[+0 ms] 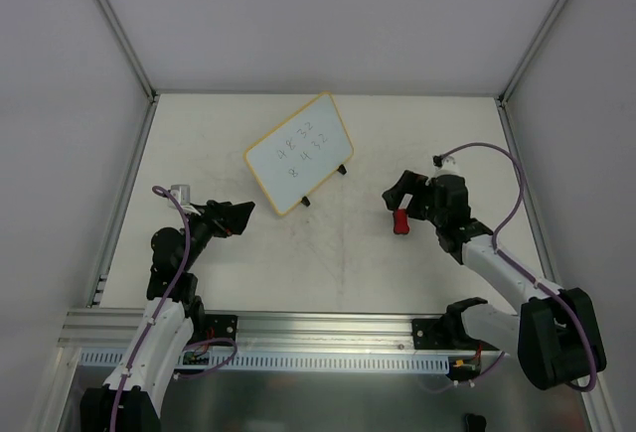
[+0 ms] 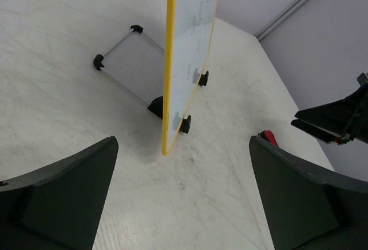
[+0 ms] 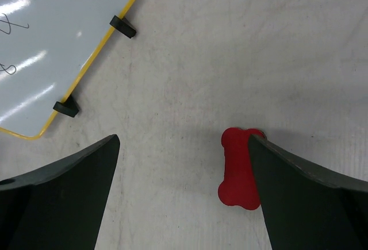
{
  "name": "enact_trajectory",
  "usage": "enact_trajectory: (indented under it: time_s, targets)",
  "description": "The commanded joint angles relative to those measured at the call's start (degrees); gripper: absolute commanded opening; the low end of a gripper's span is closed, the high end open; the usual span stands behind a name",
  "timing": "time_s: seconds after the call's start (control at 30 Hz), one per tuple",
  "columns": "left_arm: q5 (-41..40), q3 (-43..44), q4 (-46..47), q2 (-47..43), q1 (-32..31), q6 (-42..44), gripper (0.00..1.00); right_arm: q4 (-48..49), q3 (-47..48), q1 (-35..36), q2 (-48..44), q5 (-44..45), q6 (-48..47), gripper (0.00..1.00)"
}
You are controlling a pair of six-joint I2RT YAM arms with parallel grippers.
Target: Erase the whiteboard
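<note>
From above, the whiteboard stands on the desk left of centre and towards the far side, propped on its small black feet. Its long axis runs diagonally, from near-left to far-right. The written face is tipped upward and turned towards the near right, where the right arm is. Dark digits cover it, so no wiping has been done. The left gripper sits just beside the board's near-left end, jaws wide and empty. The right gripper hangs over the red eraser, well to the right of the board, jaws also wide.

The left wrist view meets the board almost edge-on: the yellow frame rises nearly upright between the spread fingers, with a wire stand behind it.

In the right wrist view the eraser lies flat on the desk, partly hidden by one finger rather than centred in the gap. Its length runs roughly along the fingers.

The step in hand looks like fetching the eraser. The next move likely calls for a small sideways shift to centre it, then a descent and a close across its narrow waist. The left arm could steady the board.
</note>
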Motion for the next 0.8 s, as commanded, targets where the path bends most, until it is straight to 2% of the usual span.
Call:
enact_trajectory:
  time_s: [0.0, 0.17, 0.3, 0.33, 0.77]
  targets:
    - [0.9, -0.9, 3.4, -0.3, -0.2, 1.6, 0.99, -5.3, 4.0, 2.0, 0.5, 4.4, -2.9, 0.99]
    - [0.8, -0.7, 3.3, 0.1, -0.2, 1.8, 0.99, -14.3, 8.2, 5.7, 3.2, 12.7, -5.6, 0.99]
    - [0.7, -0.7, 3.3, 0.3, -0.2, 1.8, 0.99, -23.4, 15.6, 8.7, 10.5, 18.0, -7.2, 0.98]
    - [0.7, -0.6, 3.3, 0.2, -0.2, 1.8, 0.99, -24.5, 17.9, 9.1, 11.9, 18.5, -7.5, 0.94]
    - [0.7, -0.6, 3.0, -0.1, -0.2, 1.8, 0.99, -34.0, 24.4, 10.3, 21.8, 22.9, -7.3, 0.73]
